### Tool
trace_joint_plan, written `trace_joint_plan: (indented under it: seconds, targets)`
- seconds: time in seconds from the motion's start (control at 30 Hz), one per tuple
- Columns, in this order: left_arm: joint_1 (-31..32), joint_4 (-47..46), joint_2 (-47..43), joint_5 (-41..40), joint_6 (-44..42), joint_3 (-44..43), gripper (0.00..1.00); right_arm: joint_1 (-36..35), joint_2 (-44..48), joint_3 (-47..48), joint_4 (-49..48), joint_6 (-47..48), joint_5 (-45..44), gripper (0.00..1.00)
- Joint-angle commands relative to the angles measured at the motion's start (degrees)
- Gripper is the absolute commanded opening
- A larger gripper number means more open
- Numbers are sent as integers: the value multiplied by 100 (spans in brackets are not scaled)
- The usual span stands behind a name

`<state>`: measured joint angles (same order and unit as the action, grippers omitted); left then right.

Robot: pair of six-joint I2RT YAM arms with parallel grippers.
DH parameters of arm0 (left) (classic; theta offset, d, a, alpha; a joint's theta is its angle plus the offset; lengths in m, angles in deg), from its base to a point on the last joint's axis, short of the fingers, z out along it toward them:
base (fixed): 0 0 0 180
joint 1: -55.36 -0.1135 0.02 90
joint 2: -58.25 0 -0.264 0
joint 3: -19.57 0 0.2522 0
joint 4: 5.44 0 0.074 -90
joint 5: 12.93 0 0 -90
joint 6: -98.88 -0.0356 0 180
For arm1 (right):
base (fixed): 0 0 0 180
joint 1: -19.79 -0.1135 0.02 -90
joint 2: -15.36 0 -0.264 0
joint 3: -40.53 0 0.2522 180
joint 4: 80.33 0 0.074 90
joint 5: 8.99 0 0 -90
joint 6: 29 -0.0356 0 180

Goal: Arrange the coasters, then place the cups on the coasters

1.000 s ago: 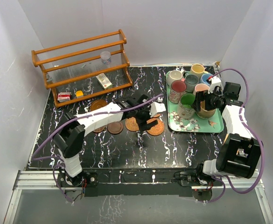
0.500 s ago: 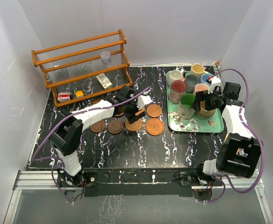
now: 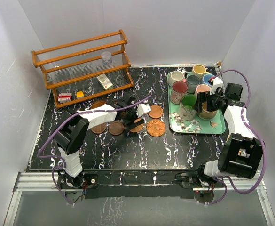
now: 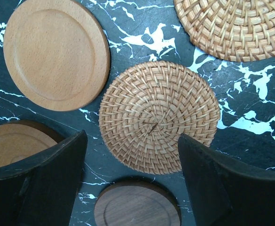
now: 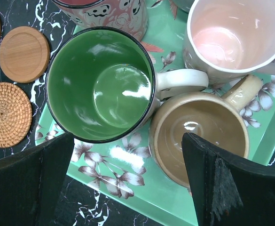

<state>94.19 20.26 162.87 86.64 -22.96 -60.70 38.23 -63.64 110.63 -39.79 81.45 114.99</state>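
Here the round tan woven wicker coaster (image 4: pixel 159 117) lies flat just under the left gripper (image 4: pixel 131 141), whose jaws stand open and empty.

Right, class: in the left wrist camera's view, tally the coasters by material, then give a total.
Wicker coasters: 2
Wooden coasters: 3
Total: 5
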Motion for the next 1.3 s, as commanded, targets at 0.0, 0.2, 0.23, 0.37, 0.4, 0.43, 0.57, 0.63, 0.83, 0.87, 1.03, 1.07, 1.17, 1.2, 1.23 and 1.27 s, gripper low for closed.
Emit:
trace_joint_plan:
  seconds: [0.0,0.2,0.23,0.37,0.4,0.43,0.57,0.63,0.83,0.87,1.03,1.07,1.17,1.2,1.23,1.27]
  targets:
    - [-7,31,-73,264,-23,217,77,37,34,69,-183,-23,-39,98]
    - [2,96,-124,496,70,361,76,37,35,70,-185,-23,-31,98]
    - [6,106,-119,516,86,370,75,35,41,63,-183,-23,-31,98]
    - [35,156,-128,615,131,390,75,36,34,69,-184,-19,-40,98]
    - [37,163,-146,650,159,396,74,37,34,70,-183,-20,-40,98]
    - [44,167,-164,686,186,408,74,37,34,68,-182,-18,-40,98]
    - [45,157,-255,771,281,457,74,37,25,70,-185,-15,-41,98]
    - [44,123,-312,811,328,498,74,37,18,62,-185,-14,-41,98]
    - [55,72,-340,703,358,515,74,37,17,69,-188,-14,-40,98]
    - [55,64,-329,636,346,511,74,37,22,67,-186,-14,-40,98]
    - [55,21,-360,416,331,502,73,37,19,66,-188,-14,-42,98]
    - [55,12,-379,381,326,494,74,37,21,68,-190,-14,-37,98]
    - [54,29,-430,375,331,395,74,37,24,79,-182,-16,-27,98]
    - [55,54,-441,396,342,328,75,37,25,73,-181,-15,-19,98]
    - [55,68,-436,417,363,265,75,37,26,71,-179,-14,-14,98]
    - [55,75,-441,438,381,201,75,33,30,77,-175,-17,-6,98]
